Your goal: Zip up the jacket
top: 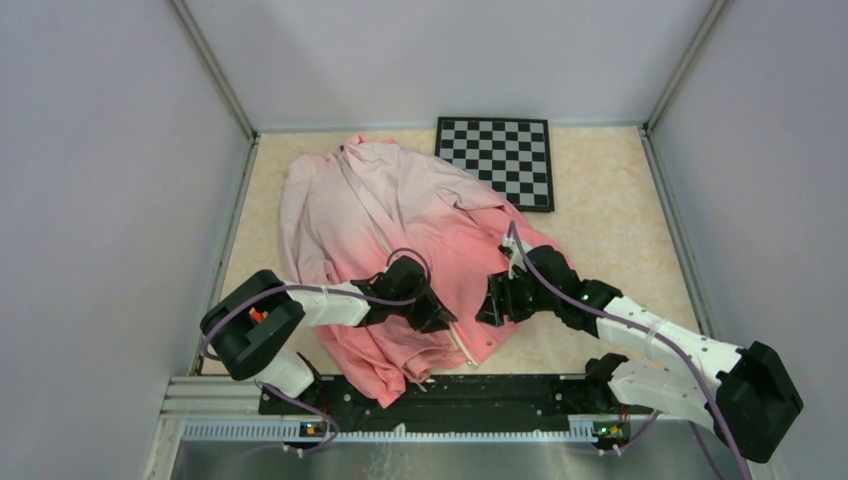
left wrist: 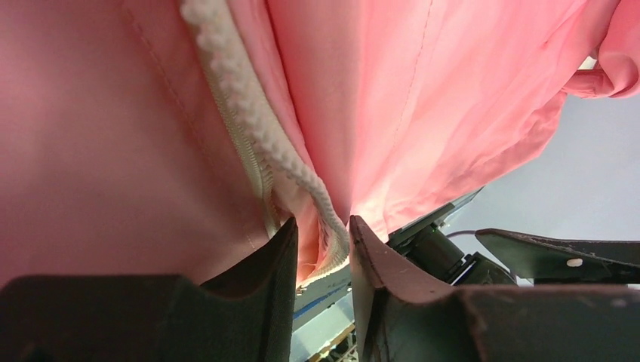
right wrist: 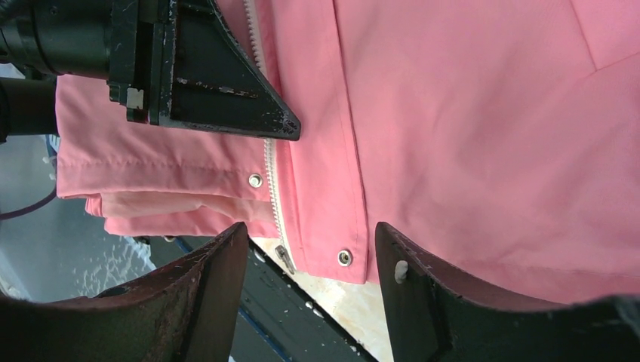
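Note:
The jacket (top: pixel 400 215) lies spread on the table, pale pink at the collar and coral at the hem, with its white zipper (top: pixel 372 215) running down the front. My left gripper (top: pixel 436 312) is closing on the zipper edge near the hem. In the left wrist view the white zipper tape (left wrist: pixel 253 113) and a fold of fabric sit between its fingertips (left wrist: pixel 285 245). My right gripper (top: pixel 494 300) is open just right of it, over the hem. In the right wrist view it (right wrist: pixel 306 245) frames the zipper slider (right wrist: pixel 285 259) and a metal snap (right wrist: pixel 344 257).
A black-and-white checkerboard (top: pixel 497 158) lies at the back, touching the jacket's right shoulder. Grey walls enclose the table on three sides. The black rail (top: pixel 440 392) of the arm bases runs along the near edge, where the hem hangs over it.

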